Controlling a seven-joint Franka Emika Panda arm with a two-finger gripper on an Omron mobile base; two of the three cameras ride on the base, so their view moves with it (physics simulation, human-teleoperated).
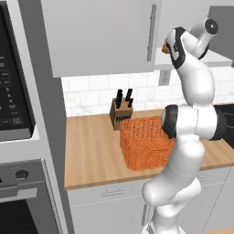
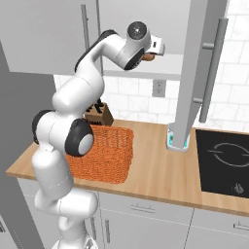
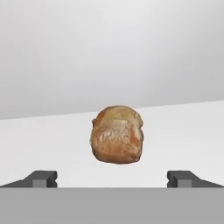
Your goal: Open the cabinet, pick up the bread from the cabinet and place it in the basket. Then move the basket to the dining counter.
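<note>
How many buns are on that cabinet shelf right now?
1. The bread sits alone on the white shelf, centred ahead of the open tool. Shelf parts outside the hand view could hide more.

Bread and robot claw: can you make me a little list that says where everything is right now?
bread: sitting on the white shelf inside the open cabinet, not held
claw: open wide, pointed straight at the bread, fingertips apart on either side and not touching it
cabinet door: swung open, its long silver handle facing out
basket: orange, on the wood worktop below the cabinet, with no bread in it that I can see
knife block: standing just behind the basket, by the tiled wall
</note>
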